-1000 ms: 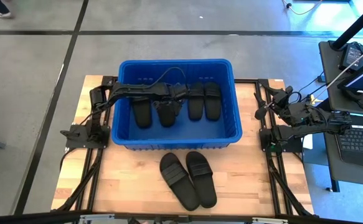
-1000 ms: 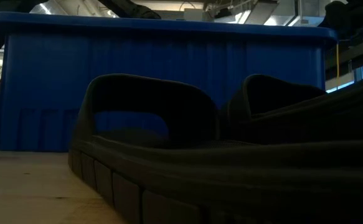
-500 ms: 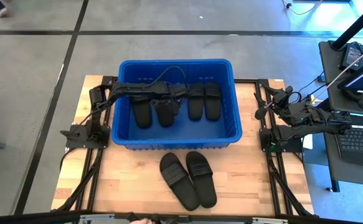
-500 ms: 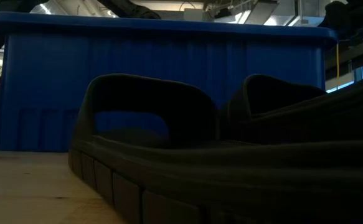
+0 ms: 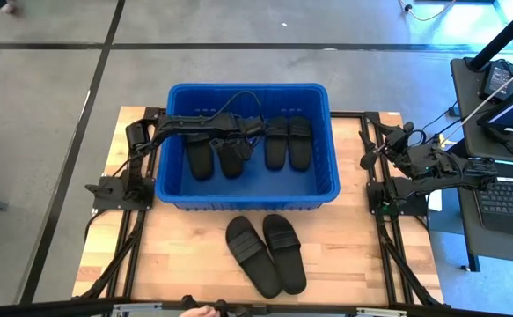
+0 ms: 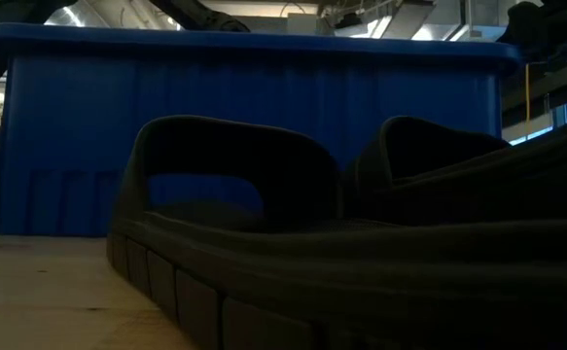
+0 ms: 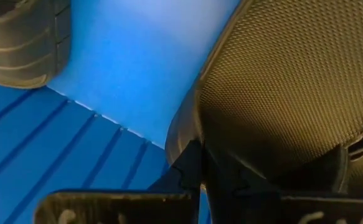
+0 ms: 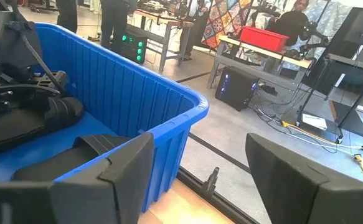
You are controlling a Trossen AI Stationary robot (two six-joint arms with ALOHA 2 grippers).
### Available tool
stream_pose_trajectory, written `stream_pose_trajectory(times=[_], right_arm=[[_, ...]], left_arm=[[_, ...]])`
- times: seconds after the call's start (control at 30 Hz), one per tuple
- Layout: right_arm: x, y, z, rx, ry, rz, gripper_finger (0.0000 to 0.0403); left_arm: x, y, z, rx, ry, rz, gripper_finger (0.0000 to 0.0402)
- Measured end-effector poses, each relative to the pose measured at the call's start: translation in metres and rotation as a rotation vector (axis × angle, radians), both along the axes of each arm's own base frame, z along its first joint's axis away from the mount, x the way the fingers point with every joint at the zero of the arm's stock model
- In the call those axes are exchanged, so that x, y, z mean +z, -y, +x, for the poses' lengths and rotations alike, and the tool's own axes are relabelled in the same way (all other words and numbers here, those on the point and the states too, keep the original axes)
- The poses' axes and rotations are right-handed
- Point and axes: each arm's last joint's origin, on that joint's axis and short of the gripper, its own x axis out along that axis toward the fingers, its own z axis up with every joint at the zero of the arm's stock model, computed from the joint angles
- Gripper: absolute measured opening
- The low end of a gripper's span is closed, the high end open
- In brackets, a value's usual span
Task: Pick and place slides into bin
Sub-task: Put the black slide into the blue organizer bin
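The blue bin [image 5: 250, 199] stands at the middle of the table and holds several black slides: a pair at its right [image 5: 288, 141] and two at its left [image 5: 198, 157]. My left gripper [image 5: 244, 133] reaches into the bin from the left and is shut on one of the left slides [image 5: 232, 158]. Two more slides [image 5: 266, 254] lie soles down on the table in front of the bin, and fill the low view [image 6: 293, 243]. My right gripper [image 5: 384, 146] waits open and empty beyond the bin's right wall. My left gripper pinches the rim of the slide's far end [image 7: 182, 144] between its two fingers [image 7: 191, 169]. The fingers come from the far left, slanting down into the bin. The mesh-textured footbed [image 7: 281, 87] faces up above the bin floor [image 7: 131, 68]. Whether the slide rests on the floor I cannot tell.
The bin's tall ribbed walls [image 8: 137, 99] ring the slides inside. Bare wood lies left and right of the two slides in front [image 5: 177, 255]. Desks with a laptop stand beyond the table's right edge [image 5: 502, 189]. People and benches show in the room behind [image 8: 287, 25].
My left gripper has drawn a little toward the table's left inside the bin, still shut, and the slide it holds has shifted the same way.
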Motion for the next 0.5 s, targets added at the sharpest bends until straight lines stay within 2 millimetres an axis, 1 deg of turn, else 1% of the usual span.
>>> stream_pose_trajectory(times=[0.1,0.33,0.5], right_arm=[[0.0000,0.0000,0.0000,0.000,0.000,0.000,0.0255],[0.0000,0.0000,0.0000,0.000,0.000,0.000,0.0255],[-0.0001,0.0000,0.0001,0.001,0.000,0.000,0.0255]], left_arm=[[-0.0004,0.0006,-0.0013,-0.001,-0.015,-0.008,0.0005],[-0.0005,0.0023,-0.0009,0.147,0.073,-0.006,0.0038],[-0.0008,0.0040,-0.0018,0.150,0.061,-0.010,0.0052]])
